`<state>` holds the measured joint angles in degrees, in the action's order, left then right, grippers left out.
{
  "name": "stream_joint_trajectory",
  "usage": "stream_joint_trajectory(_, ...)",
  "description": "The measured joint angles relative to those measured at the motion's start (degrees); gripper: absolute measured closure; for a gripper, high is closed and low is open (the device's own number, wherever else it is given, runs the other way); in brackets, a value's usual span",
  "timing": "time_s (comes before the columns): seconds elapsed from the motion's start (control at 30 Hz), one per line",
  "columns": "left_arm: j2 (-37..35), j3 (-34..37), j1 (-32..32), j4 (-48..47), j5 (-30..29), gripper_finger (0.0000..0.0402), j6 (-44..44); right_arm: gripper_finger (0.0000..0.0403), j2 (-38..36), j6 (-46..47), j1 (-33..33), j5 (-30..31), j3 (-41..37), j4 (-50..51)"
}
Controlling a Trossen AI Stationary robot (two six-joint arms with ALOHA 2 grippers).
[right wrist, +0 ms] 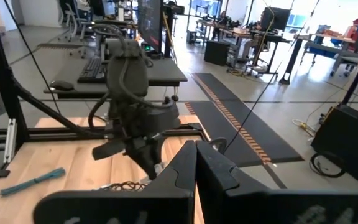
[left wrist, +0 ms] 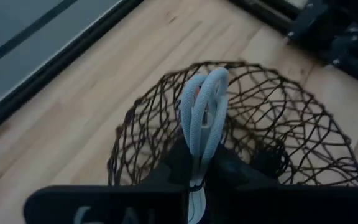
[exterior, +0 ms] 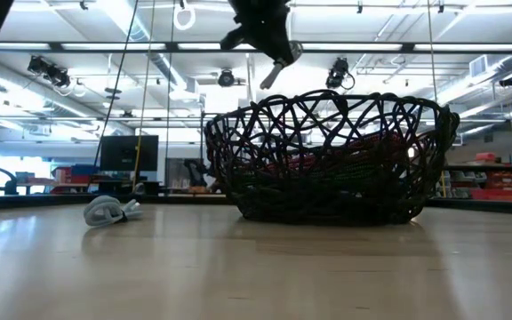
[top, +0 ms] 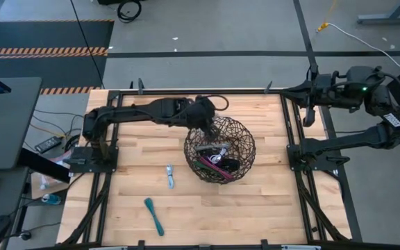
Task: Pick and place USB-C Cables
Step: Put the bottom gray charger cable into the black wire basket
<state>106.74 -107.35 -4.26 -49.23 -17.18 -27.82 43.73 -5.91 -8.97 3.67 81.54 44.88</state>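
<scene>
My left gripper (left wrist: 197,177): clenched on a pale grey cable (left wrist: 204,112), above the basket (top: 245,163) rim. Cable's lower end hidden between my fingers. Right gripper (right wrist: 196,163): pressed closed, parked off-table.

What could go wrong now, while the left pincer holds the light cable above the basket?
1. The left pincer grips the light blue cable only at one end, above the basket; released here, it might catch on the wire rim or fall outside.
2. The loose loop could snag the mesh if the arm lowers.
3. The grey cable and teal cable remain on the table.
</scene>
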Motion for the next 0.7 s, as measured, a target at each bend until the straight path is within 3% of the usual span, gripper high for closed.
stream_joint_trajectory(0.23,0.2,0.0,-0.4,1.1,5.2,0.0375,6.6,0.0392,0.2,0.6,0.0,3.6,0.0,0.3)
stream_joint_trajectory(0.57,2.4,-0.1,2.3,0.8,7.2,0.0375,22.8,0.0392,0.2,3.1,0.0,3.8,0.0,0.3)
stream_joint_trajectory(0.7,5.8,-0.1,2.5,1.4,13.1,0.0375,24.5,0.0392,0.3,4.1,0.0,3.8,0.0,0.3)
